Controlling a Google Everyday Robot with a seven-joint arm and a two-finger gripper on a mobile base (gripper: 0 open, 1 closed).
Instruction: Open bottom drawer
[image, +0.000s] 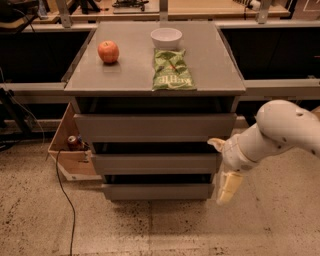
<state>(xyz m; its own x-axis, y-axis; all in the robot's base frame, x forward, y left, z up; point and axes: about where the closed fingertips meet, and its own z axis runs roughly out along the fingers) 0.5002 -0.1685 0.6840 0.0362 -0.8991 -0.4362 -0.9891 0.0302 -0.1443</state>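
The bottom drawer (157, 191) is the lowest of three grey handle-less drawers in the cabinet, and its slim front panel sits below a dark gap under the middle drawer (155, 163). My gripper (226, 184), cream-coloured on a white arm, hangs just off the cabinet's right side. It is level with the middle and bottom drawers, close to the bottom drawer's right end, and holds nothing that I can see.
On the cabinet top (220, 75) lie a red apple (108, 51), a white bowl (166, 36) and a green chip bag (172, 69). A cardboard box (70, 150) with a can stands left of the cabinet. A black cable (64, 195) runs across the speckled floor.
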